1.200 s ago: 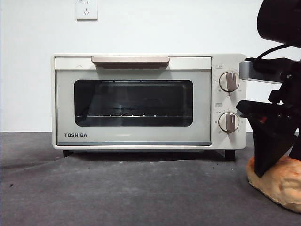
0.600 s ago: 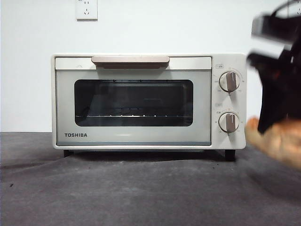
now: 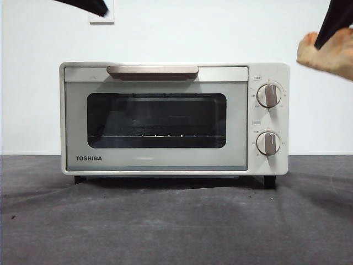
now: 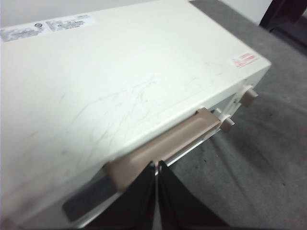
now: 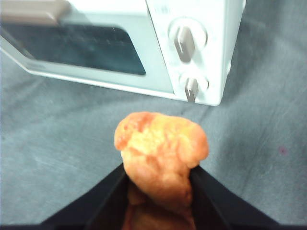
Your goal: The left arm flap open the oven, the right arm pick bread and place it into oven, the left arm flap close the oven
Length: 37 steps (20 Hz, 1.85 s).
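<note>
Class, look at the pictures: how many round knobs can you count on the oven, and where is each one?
2. Both sit on the oven's panel beside the glass door: the upper knob and the lower knob directly beneath it. None seems hidden.

Plain white wall [image 3: 182, 33], white wall socket [image 3: 101, 16] high up, dark grey felt-like tabletop [image 3: 165, 221], even indoor light

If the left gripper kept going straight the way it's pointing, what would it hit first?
Most likely the tan door handle of the oven. The left gripper, jaws shut, points at the handle's middle from close by, though the gap between them is hard to judge.
</note>
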Each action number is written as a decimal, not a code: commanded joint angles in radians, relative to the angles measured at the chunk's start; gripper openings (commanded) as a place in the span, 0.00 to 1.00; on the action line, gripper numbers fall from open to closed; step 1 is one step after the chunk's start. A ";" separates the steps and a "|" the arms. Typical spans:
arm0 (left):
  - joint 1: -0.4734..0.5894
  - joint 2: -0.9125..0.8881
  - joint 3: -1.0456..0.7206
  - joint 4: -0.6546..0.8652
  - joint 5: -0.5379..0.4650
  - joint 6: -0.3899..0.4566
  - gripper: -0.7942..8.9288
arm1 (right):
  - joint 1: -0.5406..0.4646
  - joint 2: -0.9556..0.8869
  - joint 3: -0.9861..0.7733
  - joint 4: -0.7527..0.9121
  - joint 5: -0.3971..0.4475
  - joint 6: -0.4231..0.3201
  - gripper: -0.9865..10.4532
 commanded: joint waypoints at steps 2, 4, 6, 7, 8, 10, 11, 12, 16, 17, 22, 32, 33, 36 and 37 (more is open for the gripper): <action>-0.035 0.119 0.082 0.035 -0.028 0.050 0.10 | 0.008 -0.015 0.044 -0.005 0.000 -0.005 0.23; -0.053 0.172 0.107 0.042 -0.054 0.068 0.10 | 0.008 -0.027 0.053 -0.005 0.000 -0.010 0.23; -0.066 0.208 0.112 0.043 -0.061 0.089 0.10 | 0.008 -0.033 0.054 -0.005 0.000 -0.019 0.23; -0.075 0.225 0.112 0.045 -0.082 0.100 0.10 | 0.008 -0.038 0.054 -0.005 0.000 -0.024 0.23; -0.082 0.237 0.112 0.047 -0.096 0.104 0.10 | 0.008 -0.038 0.054 -0.005 0.000 -0.024 0.23; -0.094 0.261 0.112 0.050 -0.107 0.118 0.10 | 0.008 -0.038 0.054 -0.004 0.000 -0.024 0.23; -0.100 0.272 0.112 0.059 -0.113 0.124 0.10 | 0.008 -0.038 0.054 -0.004 0.000 -0.024 0.23; -0.103 0.279 0.112 0.069 -0.124 0.126 0.10 | 0.008 -0.038 0.054 -0.004 0.000 -0.024 0.23; -0.114 0.305 0.112 0.094 -0.140 0.129 0.10 | 0.008 -0.038 0.054 -0.004 0.000 -0.025 0.23; -0.116 0.312 0.112 0.088 -0.140 0.128 0.10 | 0.008 -0.038 0.054 -0.004 0.000 -0.025 0.23; -0.153 0.337 0.112 -0.002 -0.139 0.134 0.10 | 0.008 -0.038 0.054 0.006 0.000 -0.027 0.23; -0.283 0.337 0.112 -0.301 -0.127 0.116 0.10 | 0.008 -0.038 0.054 0.009 0.000 -0.031 0.23; -0.291 0.337 0.112 -0.322 -0.127 0.116 0.10 | 0.008 -0.038 0.054 0.009 0.000 -0.031 0.23; -0.308 0.337 0.112 -0.367 -0.127 0.116 0.10 | 0.008 -0.037 0.054 0.009 0.000 -0.032 0.23; -0.308 0.337 0.112 -0.380 -0.127 0.116 0.10 | 0.008 -0.037 0.054 0.009 0.000 -0.032 0.23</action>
